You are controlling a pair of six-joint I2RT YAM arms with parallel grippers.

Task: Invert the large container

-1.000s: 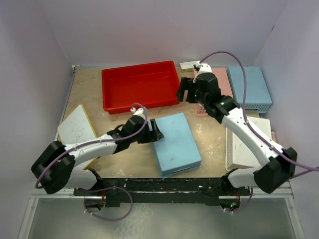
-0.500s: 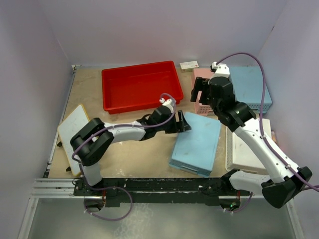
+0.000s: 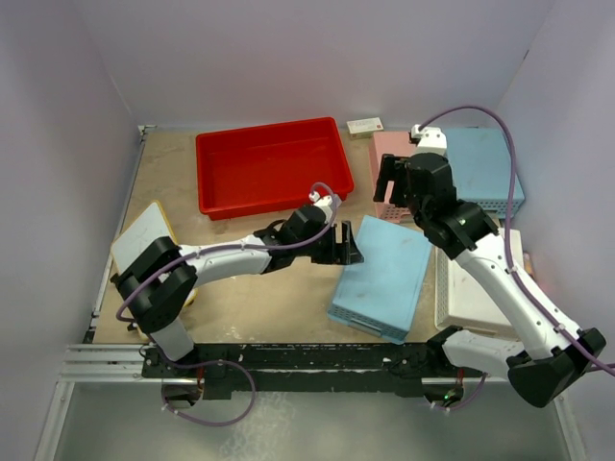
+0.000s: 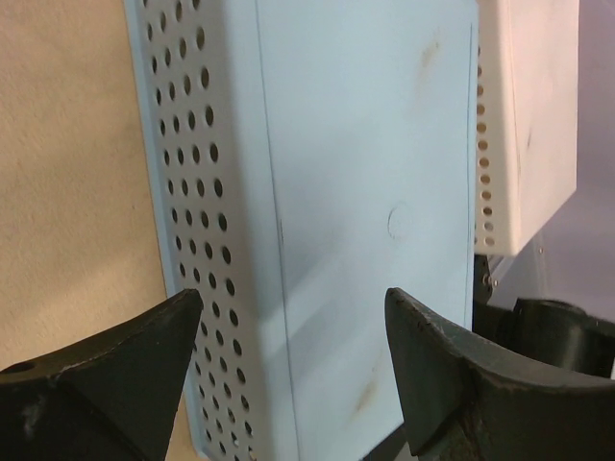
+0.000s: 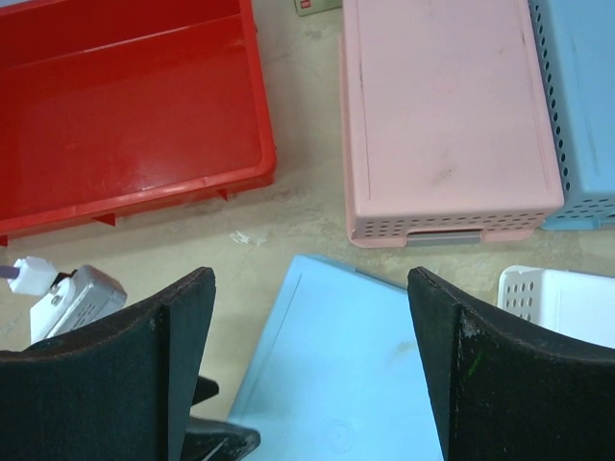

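Note:
The large red tray (image 3: 269, 166) lies open side up at the back of the table, left of centre; it also shows in the right wrist view (image 5: 125, 106). My left gripper (image 3: 352, 243) is open and empty, its jaws at the left edge of an upside-down light-blue perforated basket (image 3: 381, 276), seen close in the left wrist view (image 4: 336, 192). My right gripper (image 3: 392, 189) is open and empty, held above the front of the pink basket (image 3: 396, 165). Neither gripper touches the red tray.
A second light-blue basket (image 3: 483, 171) lies at the back right beside the pink one (image 5: 442, 115). A white perforated basket (image 3: 476, 288) lies at the right edge. A white board (image 3: 144, 245) lies at the left. A small card (image 3: 364, 125) lies by the back wall.
My left arm has pushed the light-blue basket to the right and turned it, then drawn back slightly. My right gripper has moved right and up, away from the red tray.

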